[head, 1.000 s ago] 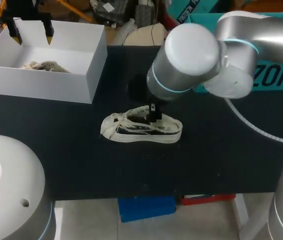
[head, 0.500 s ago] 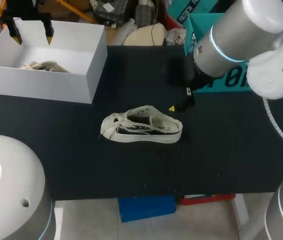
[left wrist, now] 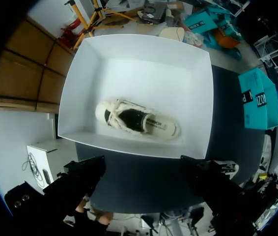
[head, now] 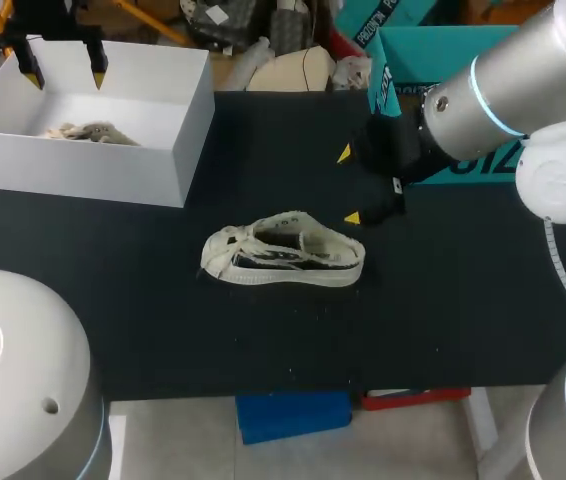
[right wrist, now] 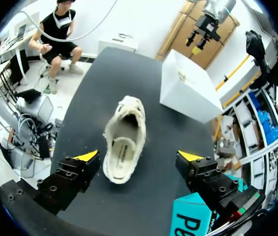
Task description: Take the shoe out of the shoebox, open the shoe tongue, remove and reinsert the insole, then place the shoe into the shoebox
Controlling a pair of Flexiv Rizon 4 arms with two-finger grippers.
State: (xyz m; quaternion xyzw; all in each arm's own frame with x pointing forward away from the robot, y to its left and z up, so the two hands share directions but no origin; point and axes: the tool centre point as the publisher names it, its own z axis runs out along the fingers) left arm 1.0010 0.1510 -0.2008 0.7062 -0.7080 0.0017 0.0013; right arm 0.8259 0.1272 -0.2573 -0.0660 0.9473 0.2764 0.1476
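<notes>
Small dark print on the insole [right wrist: 122,156] of the shoe [right wrist: 125,110], too small to read, likewise on the boxed shoe [left wrist: 139,122]

The shoebox [head: 178,150] sits at the far left of the table [head: 443,320], with one shoe [head: 88,132] lying inside it. The left gripper [head: 63,73] hangs above the box. A second shoe [head: 283,255] lies near the table's middle, to the right of the box and nearer the robot. The right gripper [head: 348,185] hovers just beyond that shoe's right end.

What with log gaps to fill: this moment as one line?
shoe on table, outside shoebox | right gripper open, clear of shoe | left gripper open over shoebox
</notes>
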